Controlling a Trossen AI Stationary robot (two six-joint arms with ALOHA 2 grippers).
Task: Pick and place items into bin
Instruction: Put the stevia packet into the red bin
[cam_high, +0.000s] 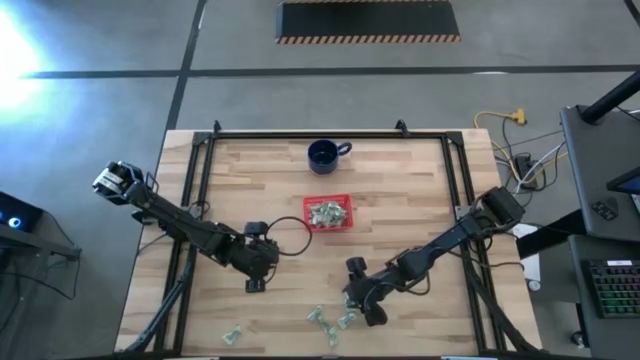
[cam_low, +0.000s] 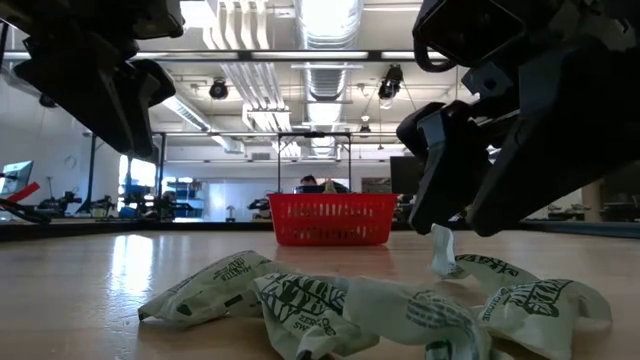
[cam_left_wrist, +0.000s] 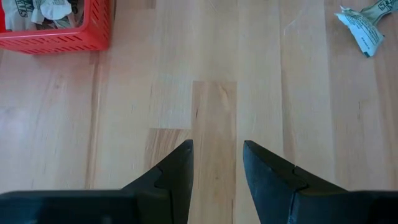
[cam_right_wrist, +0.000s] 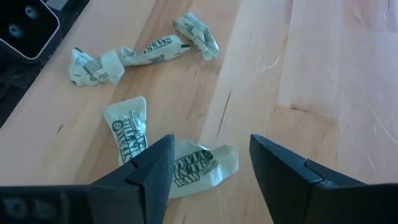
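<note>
A: Why does the right gripper (cam_right_wrist: 210, 163) hang so low at the table's near edge?
B: Its jaws stand wide and empty over a crumpled wrapper (cam_right_wrist: 198, 167), probably lined up to pinch it. More items (cam_high: 330, 322) lie beside it.
A: And the left gripper (cam_left_wrist: 216, 163)?
B: Part open, holding nothing, waiting near the red bin (cam_high: 328, 213), which already holds several wrappers.

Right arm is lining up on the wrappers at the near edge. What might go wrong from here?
The right gripper is open over one wrapper, with another wrapper lying right beside it, so closing may catch both or nudge one away. These pieces sit close to the table's front edge and might be pushed off. The left gripper waits open near the red bin, possibly crowding the drop.
</note>
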